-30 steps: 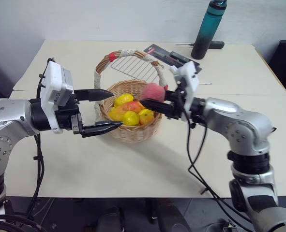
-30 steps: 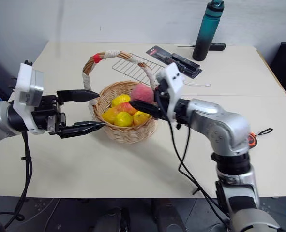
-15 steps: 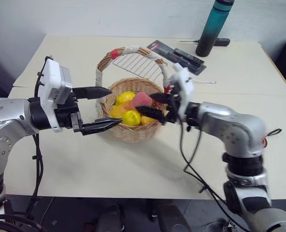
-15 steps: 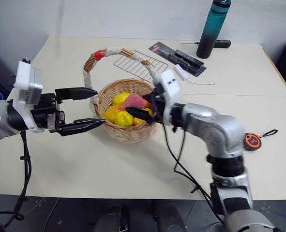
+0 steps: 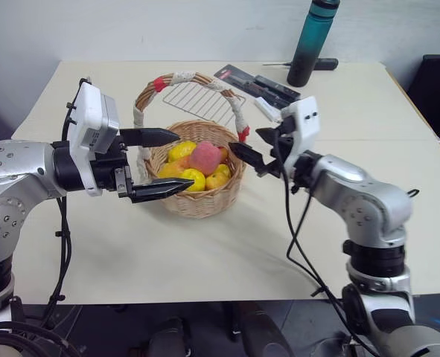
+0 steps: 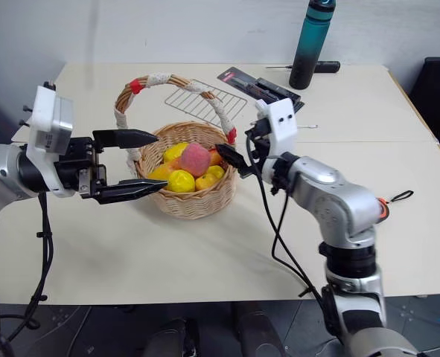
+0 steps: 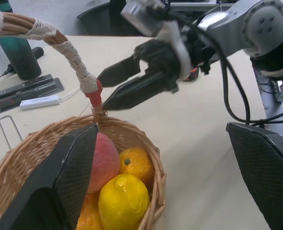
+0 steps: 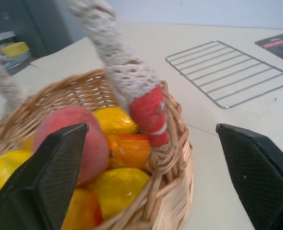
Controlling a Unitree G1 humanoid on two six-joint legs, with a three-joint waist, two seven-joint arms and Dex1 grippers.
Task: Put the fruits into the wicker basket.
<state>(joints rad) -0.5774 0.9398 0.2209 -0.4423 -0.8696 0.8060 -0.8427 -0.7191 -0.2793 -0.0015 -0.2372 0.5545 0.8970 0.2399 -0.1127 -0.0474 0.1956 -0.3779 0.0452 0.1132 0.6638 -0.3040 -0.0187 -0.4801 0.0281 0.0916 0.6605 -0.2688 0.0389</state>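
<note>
the pink-red peach [image 5: 204,158] that the right end effector [image 5: 257,152] carried a second ago now lies in the wicker basket [image 5: 197,201], on top of the yellow and orange fruits [image 5: 192,178]. half a second ago the fingers were down among the fruit; now they have drawn back to just outside the basket's right rim, beside the red band at the foot of the handle [image 5: 193,76]. the right wrist view shows its two fingers spread wide with nothing between them, so the peach is released. the left end effector [image 5: 158,163] is wide open too and empty, level at the basket's left side, one finger over the rim and one in front of the wall, where it was a second ago.

for the task this looks like a completed drop. no fruit is visible loose on the worktop [image 5: 205,253], though i cannot be sure of every corner, but the job goes on, with the right fingers starting to close by the handle.

the basket stands upright on the worktop, mouth facing up. being round, its bowl has no long axis of its own; the arched handle runs from the left front rim to the right rear rim, and its span sets the only direction. the peach sits rounded in the pile, and i cannot tell which way its stem end points.
</note>
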